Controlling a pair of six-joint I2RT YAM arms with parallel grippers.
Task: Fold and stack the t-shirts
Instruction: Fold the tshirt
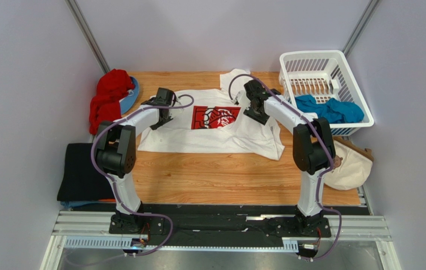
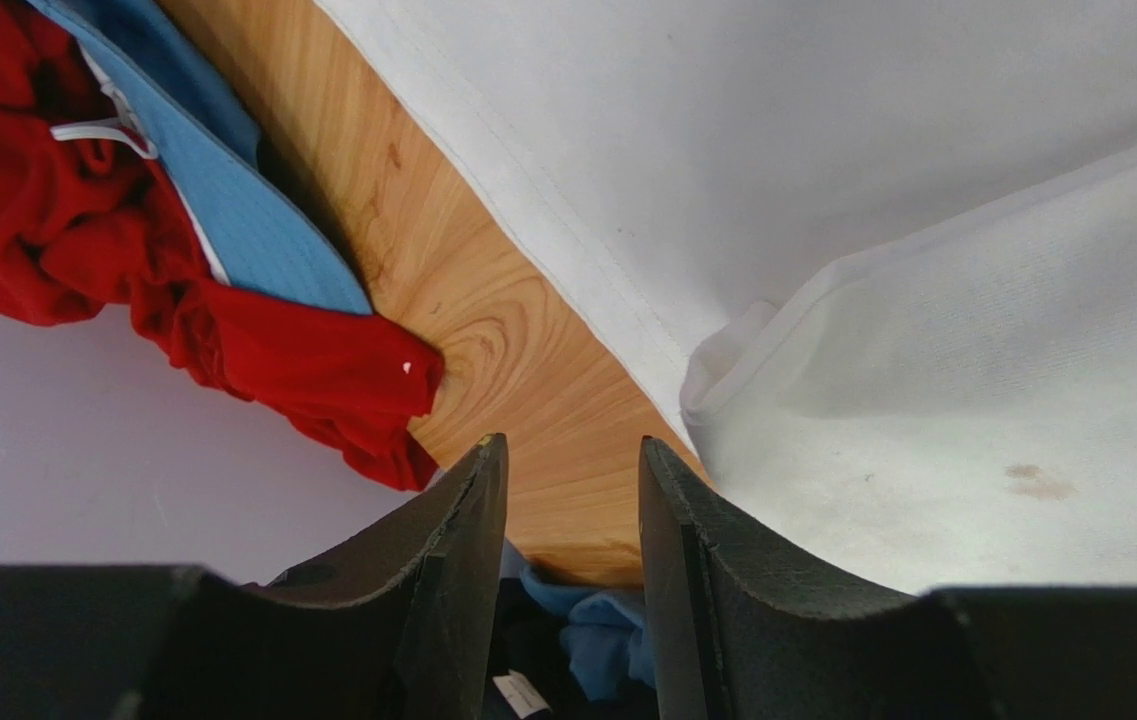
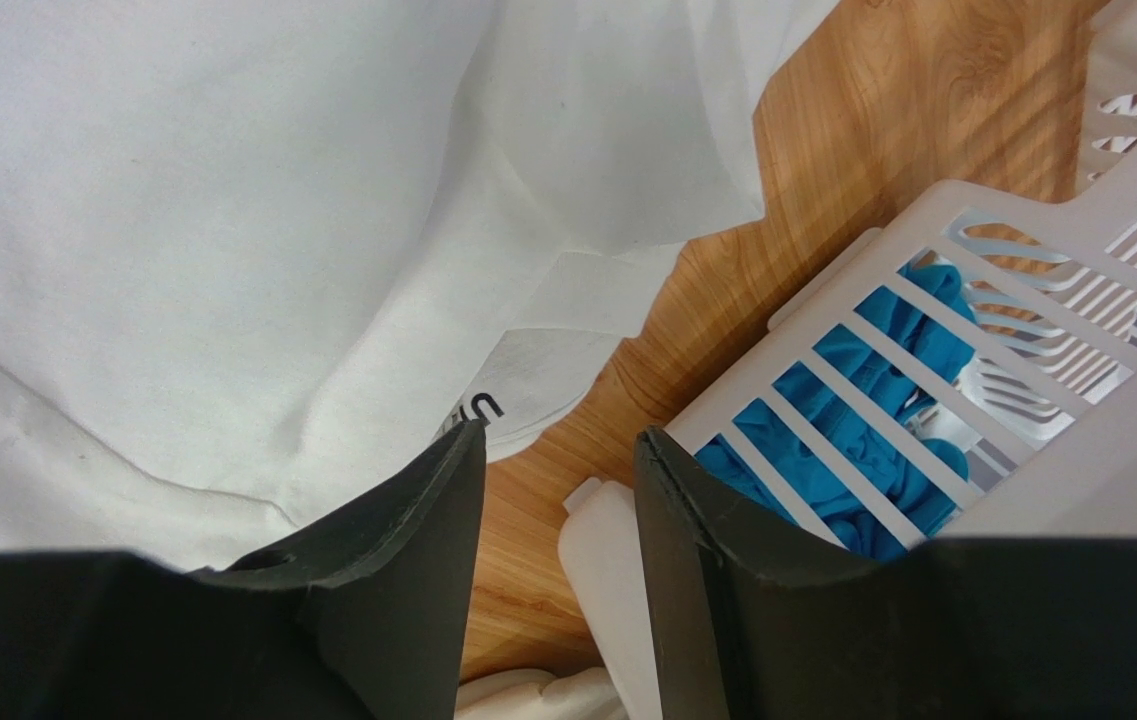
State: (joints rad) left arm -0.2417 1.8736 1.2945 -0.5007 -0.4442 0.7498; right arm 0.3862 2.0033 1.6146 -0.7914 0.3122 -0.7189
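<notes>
Within pale grey walls, a wooden tabletop point(image 1: 226, 180) carries the white t-shirt point(image 1: 198, 140), spread print-up at the centre, its 3 o'clock side rumpled. Both pairs of jaws are parted about halfway above it with nothing gripped: the left jaws at the shirt's 9 o'clock hem end, the right jaws at its 2 o'clock shoulder. A sleeve sticks out at the shirt's top right. A teal t-shirt point(image 1: 333, 109) is bunched in the basket point(image 1: 311, 55) at 2 o'clock, a red garment point(image 1: 108, 98) is heaped at 10 o'clock, and a black t-shirt point(image 1: 83, 169) lies at 8 o'clock. The black t-shirt tops a stack; the task is judged under way.
</notes>
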